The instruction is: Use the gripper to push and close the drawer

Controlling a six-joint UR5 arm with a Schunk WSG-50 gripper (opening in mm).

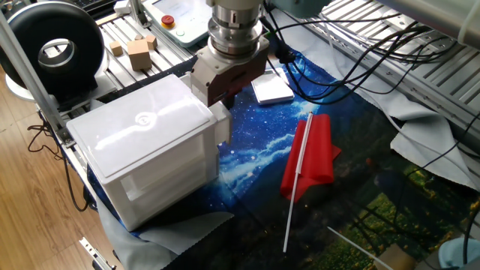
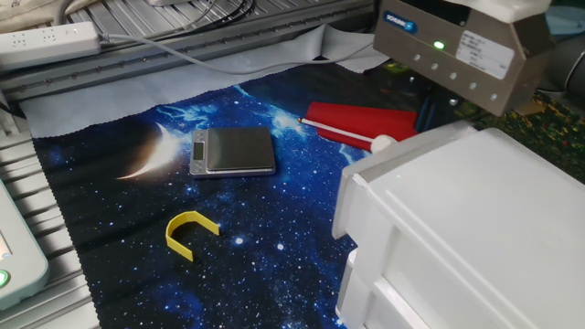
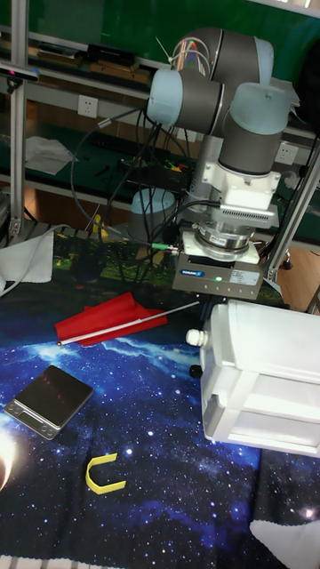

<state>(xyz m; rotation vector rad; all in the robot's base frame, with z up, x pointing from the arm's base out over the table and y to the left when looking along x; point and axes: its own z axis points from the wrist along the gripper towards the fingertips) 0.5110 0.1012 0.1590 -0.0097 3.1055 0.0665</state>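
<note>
The white drawer (image 1: 223,124) is the top one in the white cabinet (image 1: 150,135) and sticks out only a short way. My gripper (image 1: 223,96) points down right behind the drawer's front, its dark jaws pressed against it. The jaws read as one dark block with no gap and hold nothing. In the other fixed view the gripper (image 2: 430,108) stands past the drawer front (image 2: 352,201), with its tips partly hidden by the cabinet (image 2: 475,238). In the tall view the cabinet (image 3: 267,373) sits just below the gripper's body.
A red flag on a white stick (image 1: 309,154) lies right of the cabinet. On the starry cloth lie a small scale (image 2: 232,151) and a yellow C-shaped piece (image 2: 190,230). A black ring device (image 1: 52,49), wooden blocks (image 1: 139,52) and cables (image 1: 352,52) stand at the back.
</note>
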